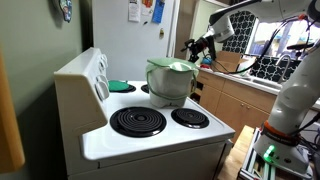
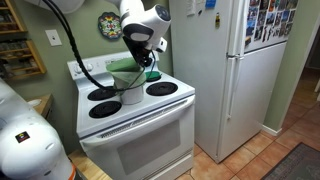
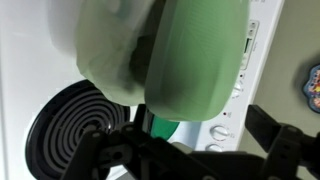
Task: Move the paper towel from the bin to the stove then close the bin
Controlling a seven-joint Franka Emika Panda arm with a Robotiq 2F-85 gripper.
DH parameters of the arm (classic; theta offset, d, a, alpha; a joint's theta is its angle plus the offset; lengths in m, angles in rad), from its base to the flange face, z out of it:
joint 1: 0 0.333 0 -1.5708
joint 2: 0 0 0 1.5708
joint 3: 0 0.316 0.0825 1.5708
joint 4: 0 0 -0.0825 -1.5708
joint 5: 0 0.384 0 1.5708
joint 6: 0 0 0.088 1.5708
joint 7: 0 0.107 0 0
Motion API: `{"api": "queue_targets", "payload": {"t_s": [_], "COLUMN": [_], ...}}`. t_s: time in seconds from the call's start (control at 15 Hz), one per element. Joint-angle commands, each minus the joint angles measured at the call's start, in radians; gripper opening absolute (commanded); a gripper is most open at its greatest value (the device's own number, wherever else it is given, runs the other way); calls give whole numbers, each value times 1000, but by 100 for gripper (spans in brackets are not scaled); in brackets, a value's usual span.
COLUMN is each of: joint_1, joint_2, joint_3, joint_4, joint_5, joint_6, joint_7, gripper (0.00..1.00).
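The bin (image 1: pixel 166 88) is a white bucket with a domed green lid (image 1: pixel 171 68). It stands on the white stove (image 1: pixel 150 140) between the coil burners, and shows in both exterior views (image 2: pixel 131 90). The lid lies over the bin's top; I cannot tell if it is fully down. In the wrist view the green lid (image 3: pixel 195 55) fills the upper middle of the frame, blurred and very close. My gripper (image 2: pixel 143 62) hovers just above and behind the bin (image 1: pixel 197 50). Its dark fingers (image 3: pixel 185 150) are spread and hold nothing. No paper towel can be made out.
A flat teal disc (image 1: pixel 118 87) lies at the back of the stove by the control panel (image 1: pixel 98 75), whose knobs show in the wrist view (image 3: pixel 222 125). A white fridge (image 2: pixel 230 70) stands beside the stove. Wooden cabinets (image 1: pixel 235 100) stand beyond it.
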Motion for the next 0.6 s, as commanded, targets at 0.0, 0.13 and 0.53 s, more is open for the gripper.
{"api": "queue_targets", "payload": {"t_s": [0.0, 0.13, 0.53], "joint_1": [-4, -9, -12], "joint_2": [-49, -63, -72], "joint_3": [-4, -4, 5], "joint_4": [6, 17, 69], "joint_5": [73, 91, 111], "joint_6": [-111, -156, -239], "joint_7": [-59, -66, -71], "gripper": [100, 100, 100]}}
